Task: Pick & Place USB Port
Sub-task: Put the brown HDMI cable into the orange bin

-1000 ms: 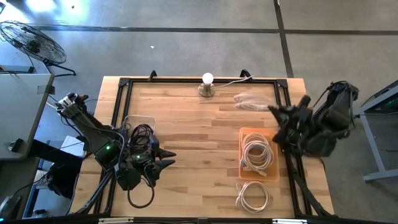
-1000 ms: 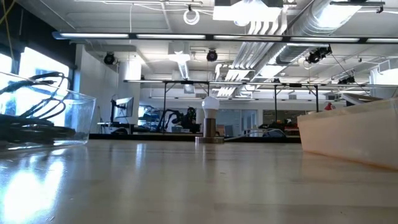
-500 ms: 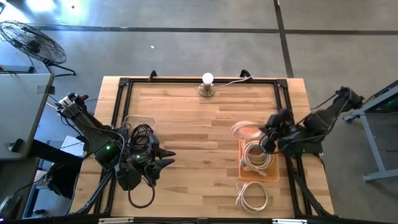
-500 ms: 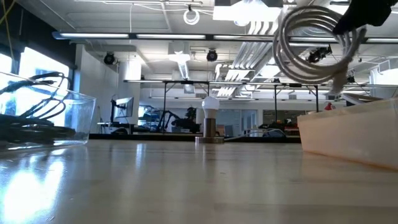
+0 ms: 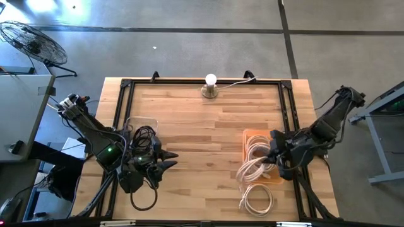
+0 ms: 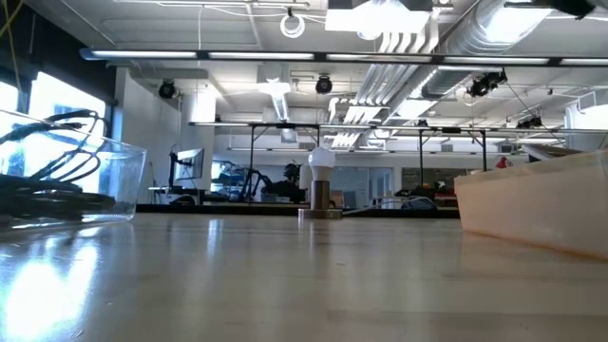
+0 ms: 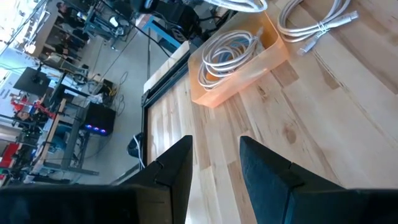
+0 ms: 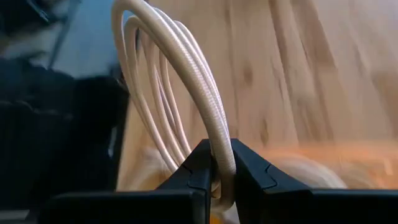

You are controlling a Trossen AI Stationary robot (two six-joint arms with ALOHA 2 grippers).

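Hanging over the right side of the desk [image 5: 208, 120], the right tool [image 8: 216, 180] was clamped on a coil of white cable [image 8: 177, 74], its fingers [image 8: 200, 167] pinching the loop from both sides. From above, that coil [image 5: 251, 169] trailed off the near left corner of the orange tray [image 5: 247, 134], and most of the tool itself was lost under the dark arm, so only the wrist camera showed the grip clearly. A second white coil [image 5: 260, 151] lay inside the tray, partly covered by the arm. A third bundle [image 5: 255, 199] lay on the bare wood just beside the tray, close to the near edge of the desk.

The left tool [image 5: 169, 161] waited near the left edge, next to a clear bin [image 5: 140, 121] of black cables [image 5: 145, 134]; its fingers [image 7: 177, 168] stood apart with nothing between them. Much of the bin was hidden behind the arm and the tangle of black wire.

A small lamp with a round bulb [image 5: 210, 81] stood at the middle of the far edge.

At desk height just a dark bit of the right tool appeared, at the top right edge. Besides that, only the bin's wall [image 6: 123, 180] at the left, the tray's side [image 6: 532, 209] cut off at the right, and the lamp [image 6: 322, 185] far back could be made out; the held coil was out of that picture.
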